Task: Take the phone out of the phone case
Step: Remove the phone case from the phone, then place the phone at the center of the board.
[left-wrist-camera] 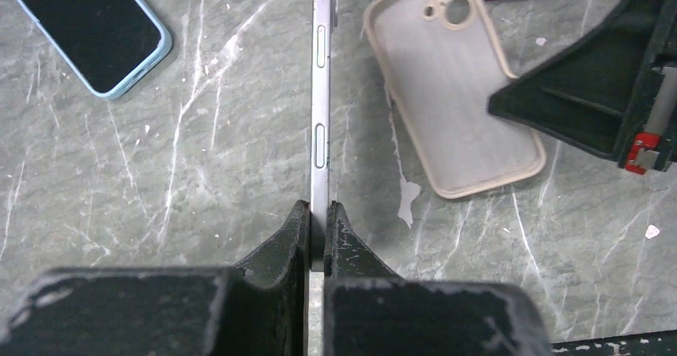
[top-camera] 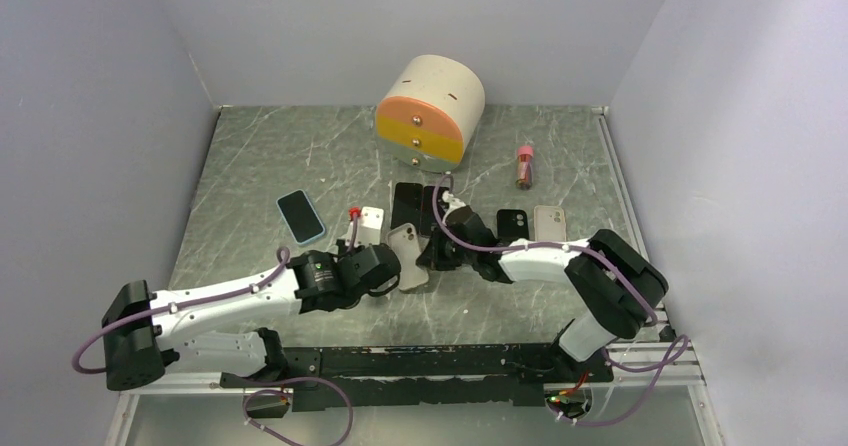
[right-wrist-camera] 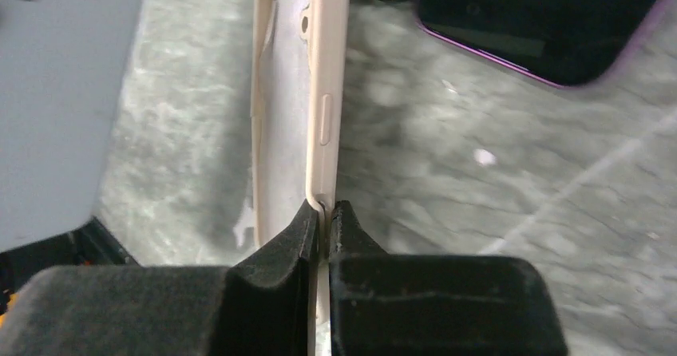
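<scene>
L gripper (left-wrist-camera: 319, 236) clamped on phone (left-wrist-camera: 321, 92), edge-on over desk (left-wrist-camera: 199, 172). R gripper (right-wrist-camera: 323, 220) pinching empty case (right-wrist-camera: 287, 116) rim, just beside. Phone's out, I reckon. Next: set both down flat, release.

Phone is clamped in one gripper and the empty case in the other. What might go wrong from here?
1. The left gripper pinches the thin silver phone edge-on, at one end only; it may pivot or slip out.
2. The right gripper holds only one thin wall of the empty beige phone case; that wall may flex and pull free.
3. A blue-cased phone and a purple-rimmed phone lie nearby; a careless set-down might land on them.
</scene>
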### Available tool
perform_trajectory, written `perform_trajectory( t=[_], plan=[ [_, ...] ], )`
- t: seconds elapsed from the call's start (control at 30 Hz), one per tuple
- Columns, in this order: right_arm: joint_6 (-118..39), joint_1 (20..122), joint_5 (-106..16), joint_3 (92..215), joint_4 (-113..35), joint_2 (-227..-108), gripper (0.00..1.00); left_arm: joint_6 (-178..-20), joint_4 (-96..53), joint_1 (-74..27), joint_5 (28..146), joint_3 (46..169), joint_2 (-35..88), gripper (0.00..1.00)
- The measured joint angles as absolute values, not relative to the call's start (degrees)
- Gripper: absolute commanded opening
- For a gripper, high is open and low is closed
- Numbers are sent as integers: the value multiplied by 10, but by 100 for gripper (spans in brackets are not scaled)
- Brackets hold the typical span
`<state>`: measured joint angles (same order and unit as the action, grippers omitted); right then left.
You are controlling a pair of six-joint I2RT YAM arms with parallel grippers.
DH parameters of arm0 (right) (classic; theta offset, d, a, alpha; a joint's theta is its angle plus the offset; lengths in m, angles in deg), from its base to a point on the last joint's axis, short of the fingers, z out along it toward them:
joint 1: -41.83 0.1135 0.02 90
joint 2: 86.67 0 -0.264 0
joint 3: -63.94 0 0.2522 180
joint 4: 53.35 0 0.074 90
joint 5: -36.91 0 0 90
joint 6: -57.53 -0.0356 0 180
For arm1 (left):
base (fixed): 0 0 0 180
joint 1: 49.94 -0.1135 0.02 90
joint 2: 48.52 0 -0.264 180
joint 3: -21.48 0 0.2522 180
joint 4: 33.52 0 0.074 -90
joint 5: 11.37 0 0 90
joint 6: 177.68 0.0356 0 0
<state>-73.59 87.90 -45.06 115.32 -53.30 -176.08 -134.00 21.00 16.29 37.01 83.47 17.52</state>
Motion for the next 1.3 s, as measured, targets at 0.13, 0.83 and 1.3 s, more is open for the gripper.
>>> perform_trajectory(
  t=[0.13,0.83,1.3],
  plan=[
    [-741,859,-439,1130,-534,-1762,0,-1345,218,160,370,828,161,3],
    [-713,744,-416,1066,-453,-1521,0,-1284,179,102,375,815,176,3],
    [-656,550,-349,1052,-339,-1537,0,-1217,121,75,390,805,196,3]
  ],
)
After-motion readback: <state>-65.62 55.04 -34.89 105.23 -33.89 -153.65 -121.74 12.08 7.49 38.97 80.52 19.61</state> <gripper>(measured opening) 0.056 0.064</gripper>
